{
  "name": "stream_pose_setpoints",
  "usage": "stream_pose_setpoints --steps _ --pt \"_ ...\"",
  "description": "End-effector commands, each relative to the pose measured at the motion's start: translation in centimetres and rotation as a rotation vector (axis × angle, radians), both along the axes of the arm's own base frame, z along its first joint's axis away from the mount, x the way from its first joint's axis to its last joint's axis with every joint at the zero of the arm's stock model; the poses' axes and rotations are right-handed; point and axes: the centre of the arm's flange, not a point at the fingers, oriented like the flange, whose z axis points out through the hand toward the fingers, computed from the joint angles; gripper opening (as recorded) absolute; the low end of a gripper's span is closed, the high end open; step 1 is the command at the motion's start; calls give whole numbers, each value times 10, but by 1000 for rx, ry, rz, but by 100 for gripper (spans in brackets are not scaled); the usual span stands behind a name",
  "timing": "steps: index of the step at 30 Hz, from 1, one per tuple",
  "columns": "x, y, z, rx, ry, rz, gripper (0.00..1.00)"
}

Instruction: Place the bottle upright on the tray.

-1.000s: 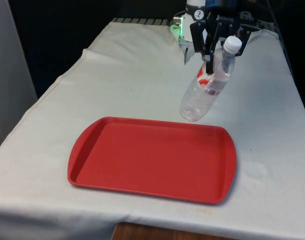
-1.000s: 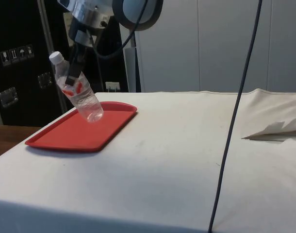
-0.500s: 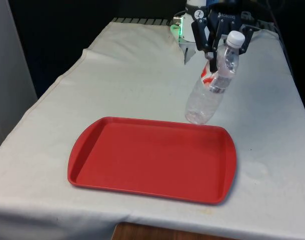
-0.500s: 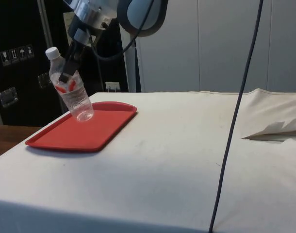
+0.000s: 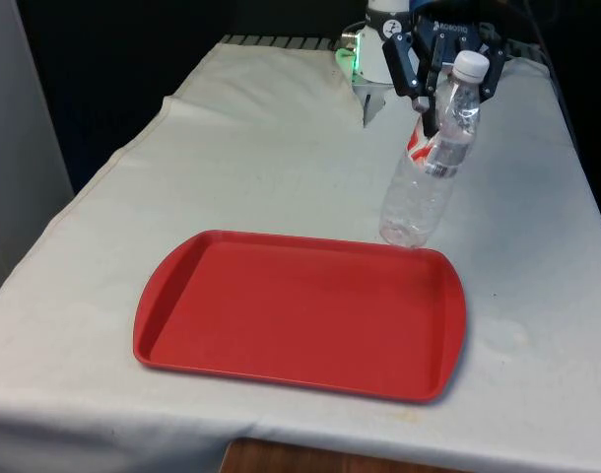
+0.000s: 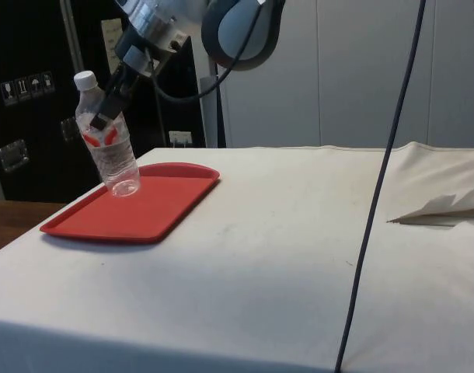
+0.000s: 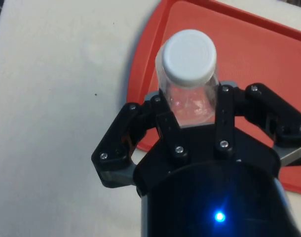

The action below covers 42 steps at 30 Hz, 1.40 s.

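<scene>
A clear plastic bottle [image 5: 427, 177] with a white cap and a red label hangs nearly upright, tilted slightly. My gripper [image 5: 444, 91] is shut on its upper part, just below the cap. The bottle's base hovers over the far right corner of the red tray [image 5: 281, 315]. In the side view the bottle [image 6: 109, 148] is held by the gripper [image 6: 106, 118] above the tray [image 6: 120, 214]. In the wrist view the white cap [image 7: 189, 57] sits between the black fingers [image 7: 165, 126], with the tray [image 7: 254, 44] below.
White cloth covers the table [image 5: 241, 148]. A black cable [image 6: 377, 186] hangs down in the side view's foreground. The cloth is folded up at the side view's right [image 6: 439, 206].
The bottle has swung from a strong tilt towards upright and shifted a little to the front view's right. Its base has dropped closer to the tray's far edge.
</scene>
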Motion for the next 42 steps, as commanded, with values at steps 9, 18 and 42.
stream_pose_setpoints --steps 9,18,42 --pt "-8 1 -4 44 -41 -5 34" --pt "-7 0 -5 44 -41 -7 34" --pt "-30 -19 -18 123 -116 -48 34"
